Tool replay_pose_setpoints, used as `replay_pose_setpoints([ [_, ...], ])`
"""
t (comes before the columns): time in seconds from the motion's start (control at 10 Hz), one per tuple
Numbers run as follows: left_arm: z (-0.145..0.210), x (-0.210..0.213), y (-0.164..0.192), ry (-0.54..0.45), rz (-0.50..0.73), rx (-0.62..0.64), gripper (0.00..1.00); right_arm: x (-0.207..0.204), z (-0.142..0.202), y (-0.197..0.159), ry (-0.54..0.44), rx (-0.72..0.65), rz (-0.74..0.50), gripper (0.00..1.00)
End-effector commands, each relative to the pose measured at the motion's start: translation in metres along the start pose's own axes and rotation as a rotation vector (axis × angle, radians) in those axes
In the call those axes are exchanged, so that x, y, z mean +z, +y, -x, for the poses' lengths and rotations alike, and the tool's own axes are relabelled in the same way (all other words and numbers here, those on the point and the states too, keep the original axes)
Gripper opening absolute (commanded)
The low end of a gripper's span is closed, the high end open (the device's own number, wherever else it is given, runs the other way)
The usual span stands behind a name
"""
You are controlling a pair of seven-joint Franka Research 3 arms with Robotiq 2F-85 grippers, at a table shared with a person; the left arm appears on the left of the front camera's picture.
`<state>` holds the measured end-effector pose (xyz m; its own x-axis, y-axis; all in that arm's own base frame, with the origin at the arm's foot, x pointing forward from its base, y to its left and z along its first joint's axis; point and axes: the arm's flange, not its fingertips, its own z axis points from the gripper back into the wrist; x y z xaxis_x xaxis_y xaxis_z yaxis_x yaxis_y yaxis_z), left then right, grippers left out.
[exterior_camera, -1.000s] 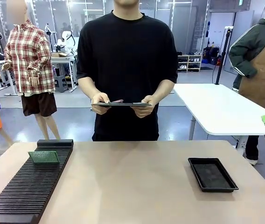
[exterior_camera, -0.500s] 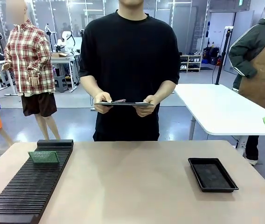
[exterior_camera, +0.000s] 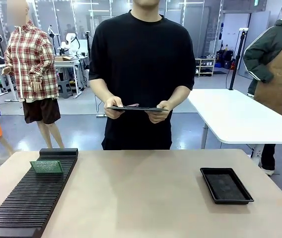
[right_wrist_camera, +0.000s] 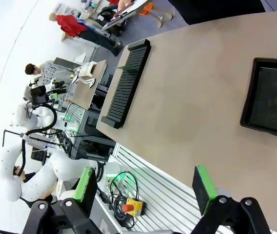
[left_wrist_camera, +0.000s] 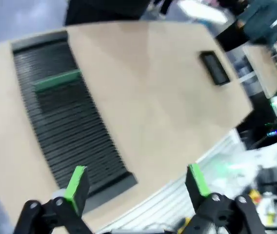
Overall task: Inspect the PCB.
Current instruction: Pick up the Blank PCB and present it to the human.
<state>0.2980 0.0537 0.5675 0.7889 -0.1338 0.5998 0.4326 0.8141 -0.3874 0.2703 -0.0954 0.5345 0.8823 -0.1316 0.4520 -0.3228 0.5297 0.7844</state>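
the person (exterior_camera: 143,59) at the far side of the worktop (exterior_camera: 141,193) has sidled a little toward the right pincer's (right_wrist_camera: 143,186) side, away from the left pincer (left_wrist_camera: 136,179). the clipboard (exterior_camera: 133,108) and the hands (exterior_camera: 113,106) holding it have drifted the same way.

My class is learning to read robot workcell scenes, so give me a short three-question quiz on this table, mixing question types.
1. True or false: the green board lies in the black tray.
2. What does the person hold? A) a clipboard B) a tray C) a cup
3. Fill in: the left gripper and right gripper are both ____.
Key: 1 false, it stands in the slotted rack; 2 A; 3 open.
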Motion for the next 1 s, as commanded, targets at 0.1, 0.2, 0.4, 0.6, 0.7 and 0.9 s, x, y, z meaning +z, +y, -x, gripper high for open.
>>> replay_pose_setpoints([
  [0.1, -0.054, -0.013, -0.033, 0.221, -0.381, -0.356, 1.00, -0.001, -0.001, -0.002, -0.004, 0.021, -0.013, 1.00],
  [0.2, -0.069, -0.033, -0.037, 0.324, -0.472, -0.502, 1.00, -0.001, -0.001, -0.002, -0.004, 0.021, -0.013, 1.00],
  [0.4, -0.093, -0.068, -0.046, 0.432, -0.499, -0.854, 1.00, -0.001, -0.001, -0.002, -0.004, 0.021, -0.013, 1.00],
  [0.6, -0.102, -0.097, -0.041, 0.554, -0.449, -1.051, 1.00, -0.001, -0.001, -0.002, -0.004, 0.021, -0.013, 1.00],
  [0.7, -0.104, -0.105, -0.038, 0.575, -0.424, -1.050, 1.00, -0.001, -0.001, -0.002, -0.004, 0.021, -0.013, 1.00],
  [0.9, -0.095, -0.114, -0.051, 0.594, -0.432, -1.001, 1.00, -0.001, -0.001, -0.002, -0.004, 0.021, -0.013, 1.00],
])
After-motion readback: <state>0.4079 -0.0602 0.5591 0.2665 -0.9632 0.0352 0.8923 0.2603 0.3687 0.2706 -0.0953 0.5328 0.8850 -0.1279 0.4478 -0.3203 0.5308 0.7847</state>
